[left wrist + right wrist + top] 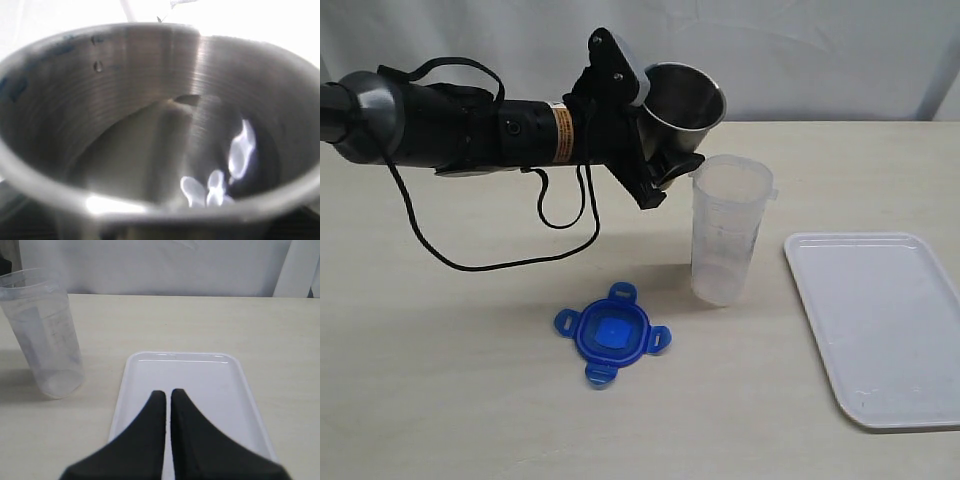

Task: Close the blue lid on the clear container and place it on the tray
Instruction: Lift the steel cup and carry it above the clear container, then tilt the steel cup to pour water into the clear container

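The blue lid (612, 335) lies flat on the table, in front of and left of the clear container (728, 230). The container stands upright and uncovered; the right wrist view also shows it (45, 335). The white tray (880, 330) lies to the container's right with nothing on it. My left gripper (648, 118) is shut on a grey steel cup (685, 100), held tilted just above and behind the container's rim. That cup (150, 75) fills the left wrist view and hides the jaws there. My right gripper (167, 392) is shut on nothing, short of the tray's near end (145, 370).
A black cable (490, 262) hangs from the left arm and loops down to the table behind the lid. A white backdrop (820, 50) runs along the table's far edge.
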You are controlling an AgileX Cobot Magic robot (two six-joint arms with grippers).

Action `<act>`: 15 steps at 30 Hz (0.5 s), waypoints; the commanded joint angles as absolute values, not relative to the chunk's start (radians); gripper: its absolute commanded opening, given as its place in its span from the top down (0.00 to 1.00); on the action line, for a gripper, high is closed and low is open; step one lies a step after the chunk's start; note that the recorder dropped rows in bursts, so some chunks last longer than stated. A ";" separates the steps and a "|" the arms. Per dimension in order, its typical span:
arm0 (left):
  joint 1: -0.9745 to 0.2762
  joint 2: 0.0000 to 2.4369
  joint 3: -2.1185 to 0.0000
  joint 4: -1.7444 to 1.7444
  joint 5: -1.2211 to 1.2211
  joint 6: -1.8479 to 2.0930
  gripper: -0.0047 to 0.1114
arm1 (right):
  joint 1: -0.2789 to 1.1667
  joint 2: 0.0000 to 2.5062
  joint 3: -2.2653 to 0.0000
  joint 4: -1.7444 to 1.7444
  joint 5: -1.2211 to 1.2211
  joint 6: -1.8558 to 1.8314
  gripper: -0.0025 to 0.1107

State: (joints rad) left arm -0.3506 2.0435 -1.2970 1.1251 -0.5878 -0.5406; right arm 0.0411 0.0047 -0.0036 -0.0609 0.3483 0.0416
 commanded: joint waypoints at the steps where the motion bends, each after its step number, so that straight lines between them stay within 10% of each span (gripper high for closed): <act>1: -0.356 2.033 -1.305 1.124 -0.600 -0.521 0.96 | 0.038 0.000 0.000 -0.059 0.345 0.042 0.94; 15: -0.356 2.018 -1.305 1.121 -0.654 -0.523 0.96 | 0.038 0.000 0.000 -0.059 0.345 0.042 0.94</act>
State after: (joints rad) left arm -0.3506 2.0435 -1.2985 1.1315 -0.6214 -0.5273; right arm 0.0411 0.0047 -0.0036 -0.0609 0.3483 0.0416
